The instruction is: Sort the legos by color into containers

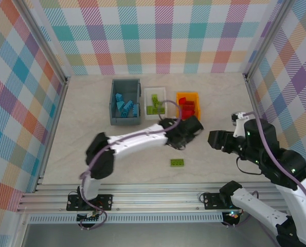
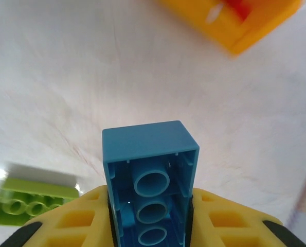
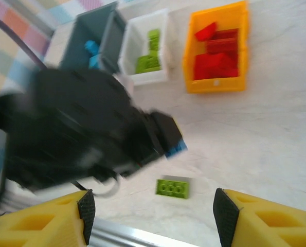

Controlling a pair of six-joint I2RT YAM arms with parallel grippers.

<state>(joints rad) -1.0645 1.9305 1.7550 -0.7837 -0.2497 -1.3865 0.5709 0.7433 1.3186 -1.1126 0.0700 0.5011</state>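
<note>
A pale, marble-patterned tabletop (image 1: 91, 113) carries three open bins in a row. Seen from the tabletop's centre in the top view, the grey-blue bin (image 1: 113, 103) sits at 11 o'clock, the white bin (image 1: 147, 105) at 12 o'clock just beside it, and the orange-yellow bin (image 1: 197, 105) at 1 o'clock. A single lime green brick (image 1: 177, 162) lies upside down at 5 o'clock, well apart from the bins.

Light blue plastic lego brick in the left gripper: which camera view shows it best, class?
Left wrist view: the light blue plastic lego brick is large, sharp, hollow underside showing, clamped in the left gripper. Right wrist view: a small blurred corner. Top external view: the gripper covers it.
</note>
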